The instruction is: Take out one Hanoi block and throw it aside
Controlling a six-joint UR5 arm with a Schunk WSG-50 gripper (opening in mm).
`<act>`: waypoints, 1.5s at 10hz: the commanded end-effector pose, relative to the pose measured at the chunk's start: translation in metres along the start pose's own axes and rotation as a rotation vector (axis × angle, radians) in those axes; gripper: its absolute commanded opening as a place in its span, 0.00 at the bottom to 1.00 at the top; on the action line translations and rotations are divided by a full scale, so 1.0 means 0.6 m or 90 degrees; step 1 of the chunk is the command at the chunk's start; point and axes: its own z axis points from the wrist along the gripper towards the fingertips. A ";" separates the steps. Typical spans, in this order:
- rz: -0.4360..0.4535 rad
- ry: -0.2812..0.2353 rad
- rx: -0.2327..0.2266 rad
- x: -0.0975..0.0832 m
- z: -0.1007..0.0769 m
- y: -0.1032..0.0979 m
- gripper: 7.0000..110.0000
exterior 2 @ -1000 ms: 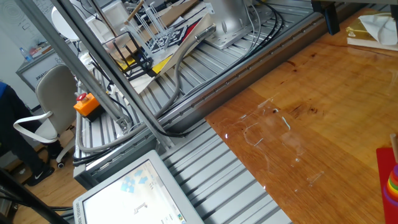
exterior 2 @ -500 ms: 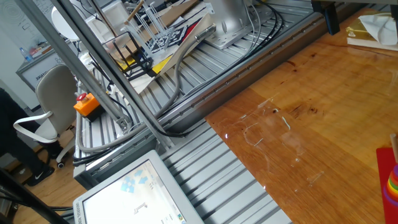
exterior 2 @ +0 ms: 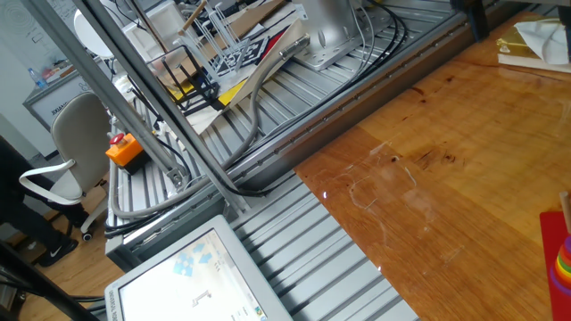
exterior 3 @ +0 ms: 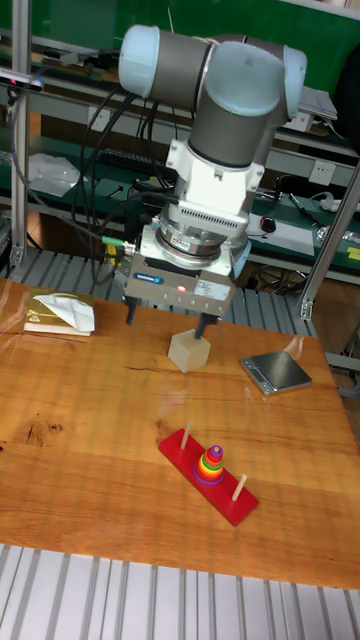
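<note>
In the tall fixed view, a red base (exterior 3: 190, 462) carries three pegs. A stack of rainbow rings (exterior 3: 209, 470) sits on the middle peg, with the tiny purple Hanoi block (exterior 3: 214, 453) on top. My gripper (exterior 3: 167, 320) hangs open above the table behind the tower, well clear of it, with nothing between its fingers. In the fixed view only one dark finger (exterior 2: 475, 18) shows at the top edge. The red base (exterior 2: 555, 239) and the rainbow rings (exterior 2: 563, 263) are cut off at the right edge.
A beige cube (exterior 3: 190, 352) stands on the wooden table (exterior 3: 80, 420) just below the gripper's right finger. A small grey scale (exterior 3: 275, 372) lies to the right, and a white cloth on a flat packet (exterior 3: 60, 312) to the left. Beyond the table's edge are metal rails (exterior 2: 294, 232).
The dark finger at the top of the fixed view has drawn upward and shows less. A small bright reflection on the table is gone. The tower has not moved.
</note>
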 end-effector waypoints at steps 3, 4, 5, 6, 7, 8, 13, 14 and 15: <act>-0.004 0.069 0.067 0.045 -0.008 -0.043 0.00; -0.004 0.069 0.067 0.045 -0.008 -0.043 0.00; -0.004 0.070 0.066 0.046 -0.008 -0.043 0.00; -0.005 0.071 0.064 0.046 -0.008 -0.043 0.00; -0.005 0.073 0.061 0.047 -0.009 -0.042 0.00; -0.008 0.076 0.056 0.048 -0.009 -0.040 0.00; 0.071 0.047 0.019 0.028 -0.005 -0.016 0.00; 0.081 0.023 0.012 0.012 -0.004 -0.013 0.00; 0.033 0.042 0.034 0.025 -0.005 -0.028 0.00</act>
